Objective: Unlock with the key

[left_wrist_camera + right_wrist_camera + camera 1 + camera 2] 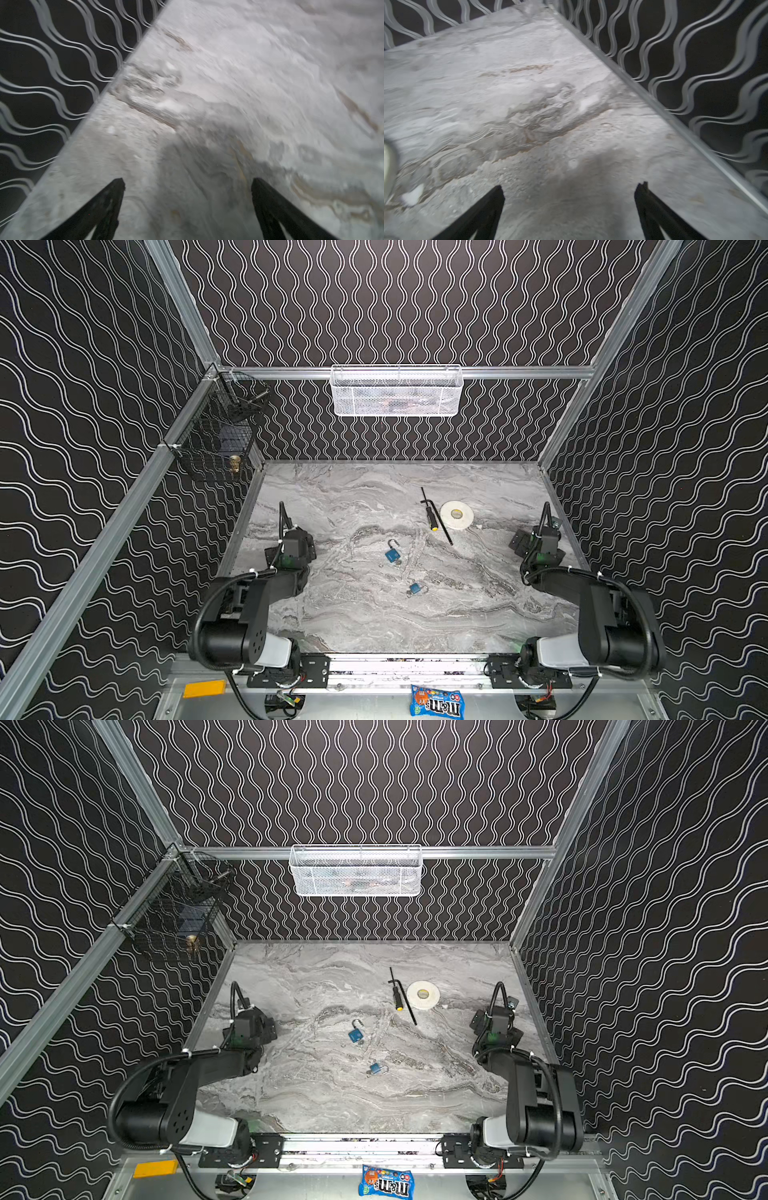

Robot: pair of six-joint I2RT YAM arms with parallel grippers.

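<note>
A blue padlock lies flat near the middle of the desk. Its shackle points toward the back edge and looks swung free at one end. A small grey bit touching its body on the front side may be the key, though it is too small to be sure. A second padlock, also blue, lies near it toward the front edge. Its shackle points toward the right edge and a small dark piece sits at its other end; whether it is locked cannot be told. Both locks lie well apart from the arms. The left gripper hangs low over the marble by the left edge, jaws spread wide with only bare desk showing between them. The right gripper hangs the same way by the right edge, jaws equally wide apart and holding nothing. Toward the back edge from the padlocks, a screwdriver with a black handle and yellow tip lies just beside a thin black rod. A white tape roll sits just beside the rod on its right-edge side. A white mesh basket hangs on the rail above the back edge, and a black wire basket hangs near the back left corner. Beyond the front edge lie a candy bag and a yellow block.
</note>
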